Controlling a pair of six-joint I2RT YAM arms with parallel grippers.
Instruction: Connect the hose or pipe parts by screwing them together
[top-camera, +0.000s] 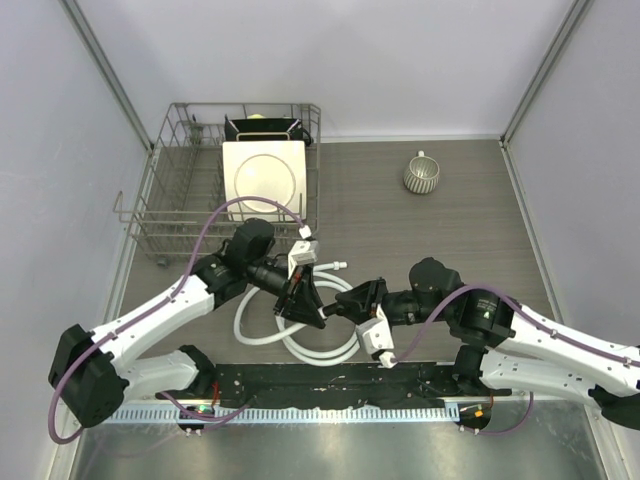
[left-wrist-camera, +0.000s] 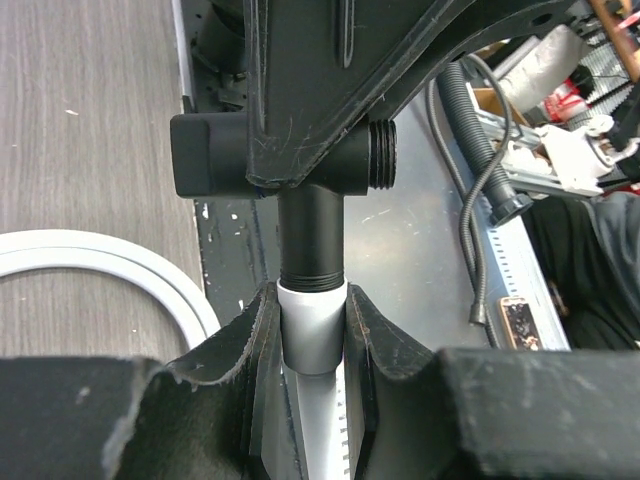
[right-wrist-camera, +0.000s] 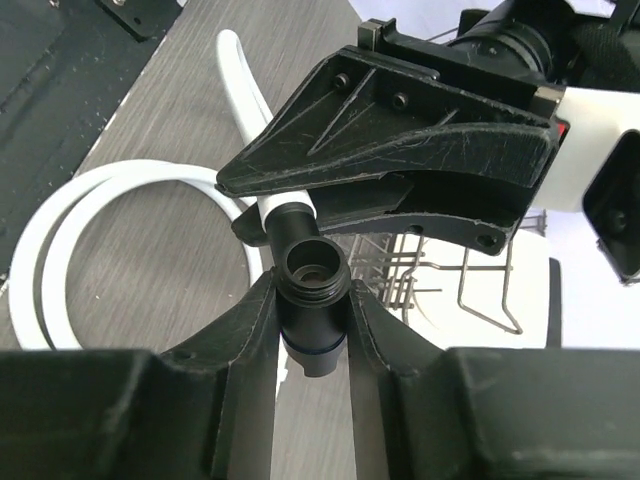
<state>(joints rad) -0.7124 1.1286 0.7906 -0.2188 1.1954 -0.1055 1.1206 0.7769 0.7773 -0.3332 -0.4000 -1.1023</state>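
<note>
The white hose (top-camera: 300, 350) lies coiled on the table in front of the arms, and part of a loop shows in the right wrist view (right-wrist-camera: 60, 215). My left gripper (left-wrist-camera: 312, 300) is shut on its white end connector (left-wrist-camera: 312, 335). The stem of the black T-shaped fitting (left-wrist-camera: 310, 235) sits end to end with that connector. My right gripper (right-wrist-camera: 312, 290) is shut on the fitting's body (right-wrist-camera: 312, 320), whose open threaded port faces the camera. From above, both grippers, left (top-camera: 316, 318) and right (top-camera: 345, 308), meet over the coil at the fitting (top-camera: 330, 313).
A wire dish rack (top-camera: 170, 205) holding a white plate (top-camera: 264, 175) stands at the back left. A ribbed white cup (top-camera: 421, 175) sits at the back right. The hose's other end (top-camera: 338, 267) lies behind the grippers. A black mat (top-camera: 330, 385) runs along the near edge.
</note>
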